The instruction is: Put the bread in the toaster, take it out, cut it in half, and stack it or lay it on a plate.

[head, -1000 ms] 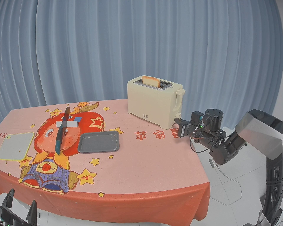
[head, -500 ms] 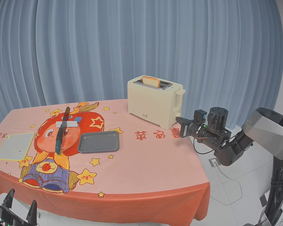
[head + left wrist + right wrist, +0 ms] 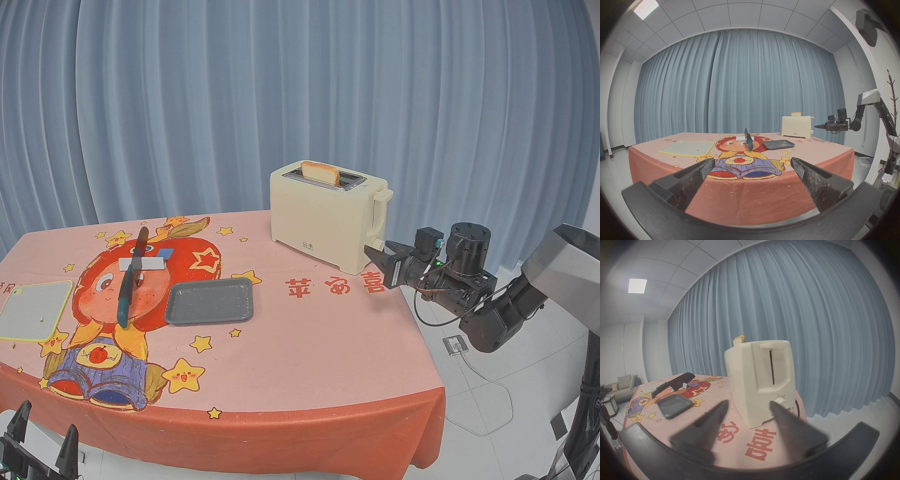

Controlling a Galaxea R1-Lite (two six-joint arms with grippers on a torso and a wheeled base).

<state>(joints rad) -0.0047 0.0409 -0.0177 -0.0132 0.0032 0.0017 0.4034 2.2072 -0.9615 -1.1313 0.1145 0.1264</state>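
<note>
- Toaster: cream-coloured, two slots on top; stands upright on the far right part of the bench; its side lever sits at the top of its track, with a round dial lower down.
- Bread: one golden-brown slice; stands on edge in a toaster slot, its upper part poking out above the top.
- Knife: dark blade, teal handle; lies on the left half of the bench, blade propped across a small white block, handle towards the near edge.
- Plate: dark grey, shallow, rectangular; lies flat just beside the knife, well apart from the toaster.
- Cutting board: pale with a yellow-green rim; lies flat at the bench's left edge.
</note>
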